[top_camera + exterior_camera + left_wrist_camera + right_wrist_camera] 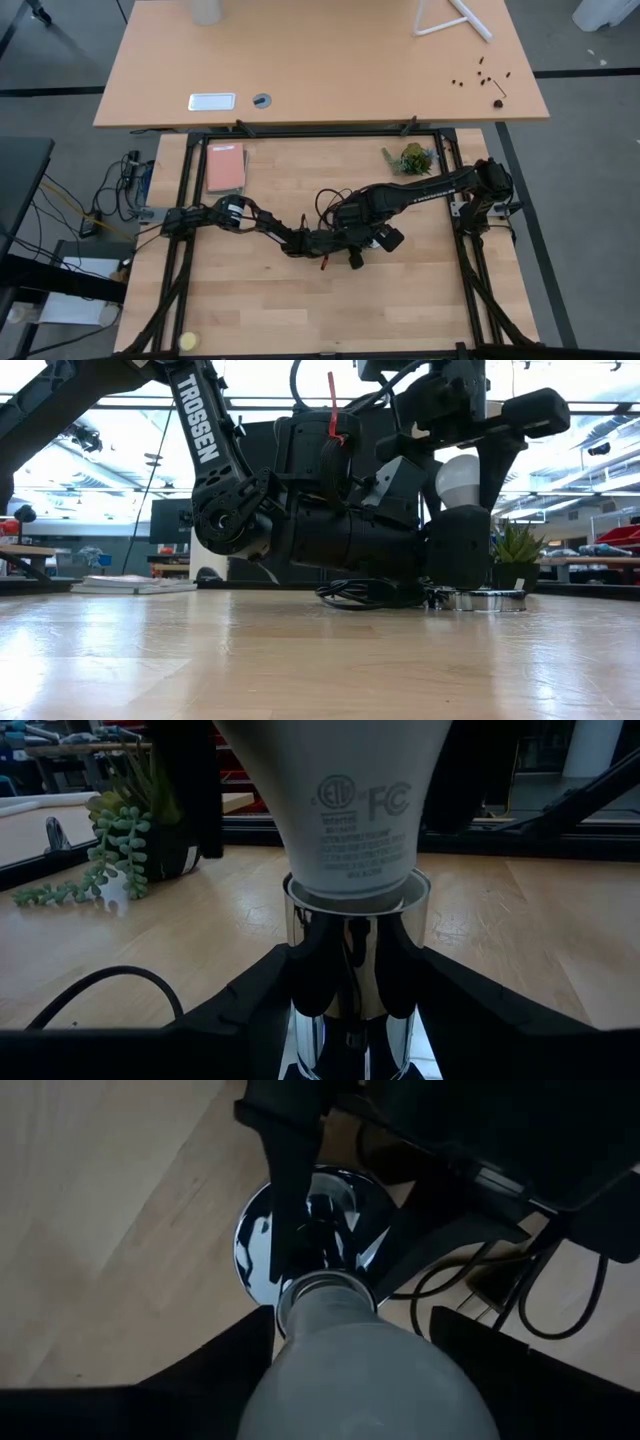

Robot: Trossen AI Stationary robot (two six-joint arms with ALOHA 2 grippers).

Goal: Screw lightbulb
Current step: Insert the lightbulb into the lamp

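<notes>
The white lightbulb point(345, 795) stands upright with its screw base in the chrome socket point(355, 935), which rises from a round silvery disc point(255, 1230) on the table. My left gripper point(355, 995) lies low on the table and is shut on the socket. My right gripper point(350, 1370) comes from above and is closing around the bulb point(458, 478). In the high view both grippers meet at the table's middle point(355, 242), and the arms hide the bulb there. My left gripper pinches the chrome socket's upright cylinder point(300, 955) between its two fingers, one on each side. The fingers come level along the table. The socket stands upright on its disc point(487, 600). My right gripper has the bulb's wide white globe point(300, 1370) between its two fingers, one on each side. The fingers point down from above. The bulb stands upright, its neck point(320, 1295) in the socket's mouth.
A black cord point(100, 985) runs from the socket across the wood. A small green succulent point(410, 158) stands at the far right. A pink notebook point(225, 167) lies at the far left, a yellow ball point(188, 341) at the near left. Black frame rails point(468, 250) edge the table.
</notes>
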